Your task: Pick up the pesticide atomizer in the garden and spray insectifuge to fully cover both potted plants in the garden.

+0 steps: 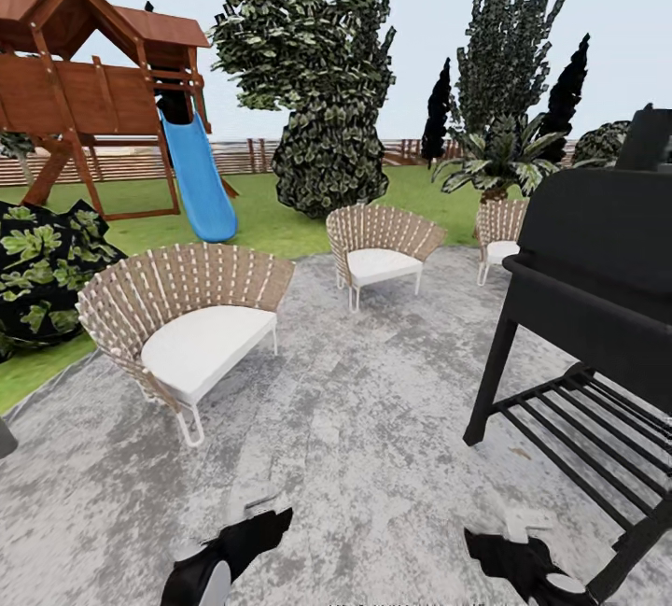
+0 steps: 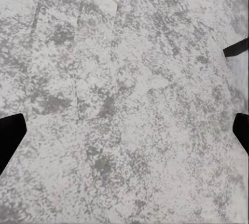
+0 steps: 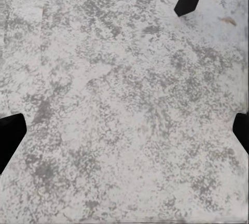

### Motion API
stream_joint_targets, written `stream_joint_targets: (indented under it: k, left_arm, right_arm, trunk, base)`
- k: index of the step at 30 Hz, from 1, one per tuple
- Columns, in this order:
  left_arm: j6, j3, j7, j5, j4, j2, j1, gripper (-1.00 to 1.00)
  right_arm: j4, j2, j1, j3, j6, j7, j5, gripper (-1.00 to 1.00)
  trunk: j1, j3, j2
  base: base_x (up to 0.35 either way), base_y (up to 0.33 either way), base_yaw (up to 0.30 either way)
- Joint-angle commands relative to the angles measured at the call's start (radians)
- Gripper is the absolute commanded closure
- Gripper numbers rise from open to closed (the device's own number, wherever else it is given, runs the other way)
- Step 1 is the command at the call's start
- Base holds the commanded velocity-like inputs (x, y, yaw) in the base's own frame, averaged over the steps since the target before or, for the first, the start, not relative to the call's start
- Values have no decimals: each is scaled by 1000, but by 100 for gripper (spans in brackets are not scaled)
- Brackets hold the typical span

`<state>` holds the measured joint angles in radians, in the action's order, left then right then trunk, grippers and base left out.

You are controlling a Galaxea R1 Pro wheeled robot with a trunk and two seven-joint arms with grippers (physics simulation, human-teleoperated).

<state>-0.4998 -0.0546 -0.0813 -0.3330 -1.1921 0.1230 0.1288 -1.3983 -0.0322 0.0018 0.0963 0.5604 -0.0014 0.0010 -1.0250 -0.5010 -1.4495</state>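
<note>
A large woven chair (image 1: 182, 312) with a white seat cushion stands on the grey paving ahead of the left jaws and a little outward. A second woven chair (image 1: 381, 251) sits farther ahead, roughly between the two pairs of jaws, and a third (image 1: 499, 234) beyond it near a spiky palm (image 1: 499, 162). A black grill (image 1: 597, 307) with a slatted lower shelf rises just ahead of the right jaws. Far ahead stand a wooden play tower (image 1: 89, 83) with a blue slide (image 1: 199, 178), a bushy tree (image 1: 322, 92), and what seems a slatted fence (image 1: 243, 156).
</note>
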Motion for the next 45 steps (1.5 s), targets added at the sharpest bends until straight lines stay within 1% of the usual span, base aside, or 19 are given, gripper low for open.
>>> stream_joint_targets:
  k: [1, 2, 3, 4, 9, 12, 17, 21, 28, 29, 35, 40, 45]
  left_arm:
    - [4, -4, -8, -20, 4, -1, 0, -100]
    - [14, -8, -8, -34, 10, -2, 0, -100]
    - [18, -9, -8, -40, 12, -3, -1, -100]
    - [28, -13, -6, -54, 20, -5, -1, -100]
    - [32, -17, -5, -53, 22, -4, -1, -100]
    - [32, -17, -7, -51, 22, -3, -1, -100]
    - [31, -19, -7, -50, 22, -3, -1, -100]
    - [32, -55, -12, -48, 28, -6, -1, -100]
    - [32, -56, -5, -58, 32, -8, -1, -100]
    - [31, -60, -13, -55, 32, -8, -1, -100]
    - [30, -65, -15, -49, 32, -7, -1, -100]
    - [30, -66, -15, -46, 31, -6, -1, -100]
    - [31, -67, -17, -47, 31, -6, -1, -100]
  right_arm:
    - [-17, 0, 12, 2, 5, 0, -1, -100]
    - [-38, 1, 28, 5, 6, 0, -1, -100]
    - [-46, 1, 34, 6, 6, 0, -2, -100]
    - [-68, 0, 52, 19, 6, 0, -4, -100]
    - [-75, 7, 56, 55, 6, 1, -6, -100]
    - [-77, 10, 57, 62, 7, 0, -6, -100]
    - [-80, 12, 58, 65, 7, 0, -6, -100]
    - [-84, 16, 58, 65, 8, 0, -5, -100]
    - [-85, 16, 58, 65, 10, 0, -2, -100]
    - [-84, 14, 58, 65, 10, 0, -2, -100]
    - [-84, 15, 58, 65, 11, 0, -5, -100]
    - [-85, 15, 57, 67, 73, 0, -6, -100]
    - [-85, 15, 57, 69, 89, 0, -5, -100]
  trunk:
    - [0, -2, -1]
    - [0, -3, -1]
    - [0, -4, -1]
    - [0, -5, -1]
    - [0, -11, -1]
    - [0, -14, -1]
    - [0, -19, -1]
    - [0, -21, -1]
    - [0, -23, -1]
    - [0, -24, -1]
    - [0, -26, -1]
    - [0, -28, -1]
    - [0, -29, -1]
  base:
    - [0, 0, -222]
    - [0, 0, -221]
    - [0, 0, -221]
    - [0, -25, -221]
    - [0, -160, -221]
    - [0, -279, -221]
    - [0, -312, -238]
    - [0, -308, -259]
    - [-1, -93, -267]
    - [-204, -145, -269]
    - [-252, -212, -269]
    - [-206, -285, -268]
    - [-83, -327, -268]
